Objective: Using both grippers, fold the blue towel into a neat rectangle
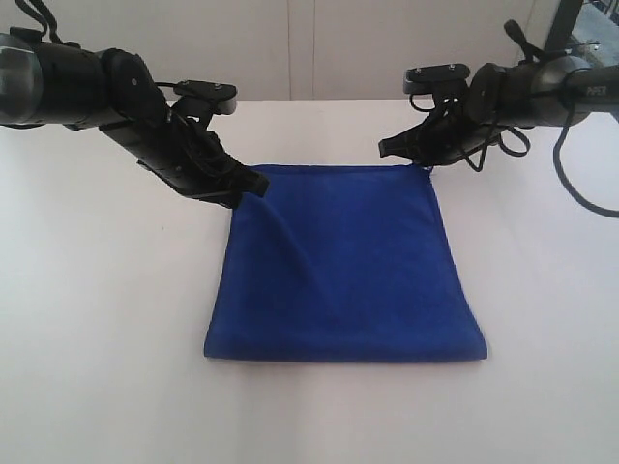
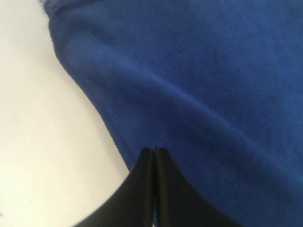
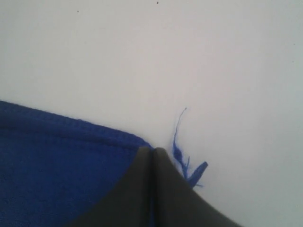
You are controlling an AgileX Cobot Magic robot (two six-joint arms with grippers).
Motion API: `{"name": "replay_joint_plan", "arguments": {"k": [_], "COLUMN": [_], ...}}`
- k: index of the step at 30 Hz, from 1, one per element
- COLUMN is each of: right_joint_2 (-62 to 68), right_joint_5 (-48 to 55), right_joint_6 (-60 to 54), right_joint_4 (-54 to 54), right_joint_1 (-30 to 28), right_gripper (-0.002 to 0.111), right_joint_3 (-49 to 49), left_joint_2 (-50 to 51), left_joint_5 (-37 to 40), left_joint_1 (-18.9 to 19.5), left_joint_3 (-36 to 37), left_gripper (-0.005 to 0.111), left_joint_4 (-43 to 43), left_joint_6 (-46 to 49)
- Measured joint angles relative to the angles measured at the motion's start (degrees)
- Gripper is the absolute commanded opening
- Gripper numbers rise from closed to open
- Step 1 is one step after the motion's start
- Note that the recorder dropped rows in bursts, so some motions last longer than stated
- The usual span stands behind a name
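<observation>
Noted blue towel (image 1: 343,271) flat on worktop (image 1: 97,338), near-square so long axis unclear, far corners pinched in clenched left tool (image 2: 154,150) and right tool (image 3: 152,151); found pale lettering (image 1: 592,92) on right arm (image 1: 537,82) unreadable.

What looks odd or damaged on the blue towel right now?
A frayed loose thread sticks out of the blue towel beside the right gripper. A diagonal crease runs from the left gripper. Nothing else stands out.
</observation>
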Motion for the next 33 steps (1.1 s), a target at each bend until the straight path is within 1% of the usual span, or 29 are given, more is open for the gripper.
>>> {"name": "replay_joint_plan", "arguments": {"k": [6, 13, 15, 19, 21, 30, 33], "right_joint_2": [-1.65, -3.09, -3.09, -2.98, -2.98, -0.25, 0.01], "right_joint_5": [0.00, 0.00, 0.12, 0.52, 0.66, 1.46, 1.46], "right_joint_6": [0.00, 0.00, 0.00, 0.00, 0.00, -1.60, -2.02], "right_joint_4": [-0.25, -0.51, -0.51, 0.08, 0.74, 6.24, 6.72], "right_joint_1": [0.00, -2.17, -2.53, -2.32, -2.06, -1.00, -1.00], "right_gripper": [0.000, 0.001, 0.006, 0.024, 0.028, 0.028, 0.025], "right_joint_3": [0.00, 0.00, 0.00, 0.00, 0.00, 0.00, 0.00], "left_joint_2": [0.00, 0.00, 0.00, 0.00, 0.00, 0.00, 0.00], "left_joint_5": [0.00, 0.00, 0.00, 0.00, 0.00, -0.64, -0.77], "left_joint_1": [0.00, 0.00, 0.00, 0.00, 0.00, 0.00, 0.00], "left_joint_3": [0.00, 0.00, 0.00, 0.00, 0.00, 0.00, 0.00], "left_gripper": [0.000, 0.000, 0.000, 0.000, 0.000, 0.000, 0.000], "left_joint_4": [0.00, 0.00, 0.00, 0.00, 0.00, 0.00, 0.00], "left_joint_6": [0.00, 0.00, 0.00, 0.00, 0.00, 0.00, 0.00]}}
